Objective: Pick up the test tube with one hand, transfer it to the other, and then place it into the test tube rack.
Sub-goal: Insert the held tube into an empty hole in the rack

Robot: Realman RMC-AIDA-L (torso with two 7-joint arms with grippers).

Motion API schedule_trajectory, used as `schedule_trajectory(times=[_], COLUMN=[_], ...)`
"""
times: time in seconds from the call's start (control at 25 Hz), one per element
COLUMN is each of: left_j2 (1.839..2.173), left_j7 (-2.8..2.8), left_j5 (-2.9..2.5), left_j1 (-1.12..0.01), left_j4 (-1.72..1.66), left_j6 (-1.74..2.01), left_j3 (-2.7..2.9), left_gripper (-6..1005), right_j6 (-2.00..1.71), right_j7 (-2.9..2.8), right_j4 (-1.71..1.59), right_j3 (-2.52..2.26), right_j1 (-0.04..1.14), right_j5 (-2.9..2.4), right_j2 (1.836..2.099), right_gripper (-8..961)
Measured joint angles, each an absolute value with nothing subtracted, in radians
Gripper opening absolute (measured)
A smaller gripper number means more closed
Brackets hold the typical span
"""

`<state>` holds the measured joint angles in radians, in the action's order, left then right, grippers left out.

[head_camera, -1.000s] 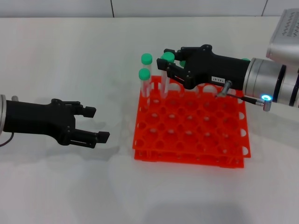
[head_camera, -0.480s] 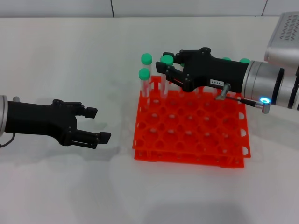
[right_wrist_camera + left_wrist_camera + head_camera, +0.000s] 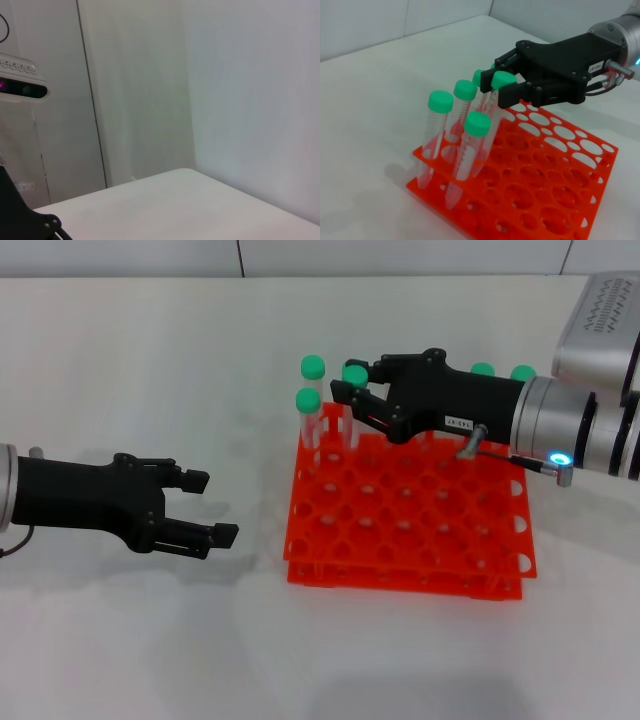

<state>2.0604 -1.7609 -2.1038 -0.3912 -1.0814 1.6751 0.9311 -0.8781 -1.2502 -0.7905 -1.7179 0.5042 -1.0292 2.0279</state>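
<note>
The orange-red test tube rack (image 3: 420,540) stands on the white table right of centre and also shows in the left wrist view (image 3: 555,190). My right gripper (image 3: 343,398), the one with the white label, is shut on a green-capped test tube (image 3: 353,374) just below its cap. The tube stands tilted with its lower end in a hole at the rack's back left, as the left wrist view shows (image 3: 503,80). My left gripper (image 3: 218,506) is open and empty, low over the table to the left of the rack.
Other green-capped tubes stand in the rack's back-left corner (image 3: 313,367) (image 3: 308,400), and more caps show behind my right arm (image 3: 483,369) (image 3: 523,372). The right wrist view shows a wall and a table edge.
My right gripper has come down and slightly left with the tube, sinking it lower into the rack. Two caps behind the arm have come into sight. The left gripper has stayed put.
</note>
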Motion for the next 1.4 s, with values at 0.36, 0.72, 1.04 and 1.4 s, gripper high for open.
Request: schedule_trajectory(times=[0.36, 0.72, 1.04, 1.4], left_j2=[2.062, 2.062, 2.062, 2.063], left_j7=[-1.76, -1.759, -1.759, -1.757], left_j5=[-2.105, -2.106, -2.106, -2.104], left_j1=[-0.393, -0.393, -0.393, -0.393], left_j4=[-1.072, -1.07, -1.069, -1.069], left_j6=[1.675, 1.673, 1.673, 1.672], left_j3=[0.931, 0.931, 0.931, 0.931], left_gripper=[890, 890, 890, 890], right_j6=[-0.865, -0.864, -0.864, -0.865], right_j7=[-1.255, -1.251, -1.246, -1.238], right_j4=[-0.786, -0.777, -0.775, -0.768], right_j3=[-1.72, -1.73, -1.733, -1.735], right_j1=[0.505, 0.505, 0.505, 0.505], right_j5=[-1.029, -1.018, -1.015, -1.014], right_j2=[2.028, 2.028, 2.028, 2.028], right_gripper=[265, 265, 265, 265])
